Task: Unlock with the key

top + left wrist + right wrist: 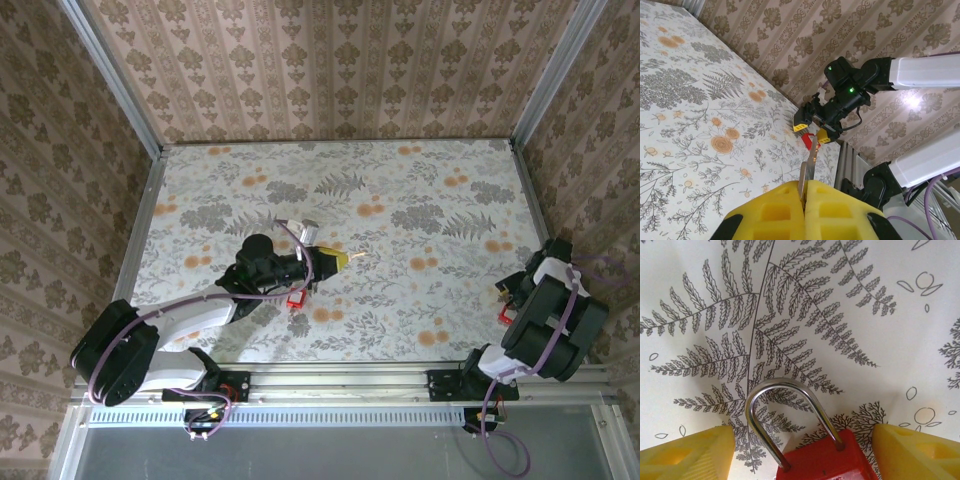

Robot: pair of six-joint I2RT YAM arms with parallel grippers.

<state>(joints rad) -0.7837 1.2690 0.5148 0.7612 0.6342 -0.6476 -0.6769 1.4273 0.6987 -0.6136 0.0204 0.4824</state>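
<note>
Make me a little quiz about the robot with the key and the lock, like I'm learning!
1. True or false: the left end effector is open and empty.
2. What colour is the padlock body between the right end effector's fingers? A) blue B) red C) green
3. Is the key in the padlock yet?

Key:
1. False: it is shut on the key's head.
2. B.
3. No: the key and the padlock are apart, and both legs of the silver shackle sit in the body.
</note>
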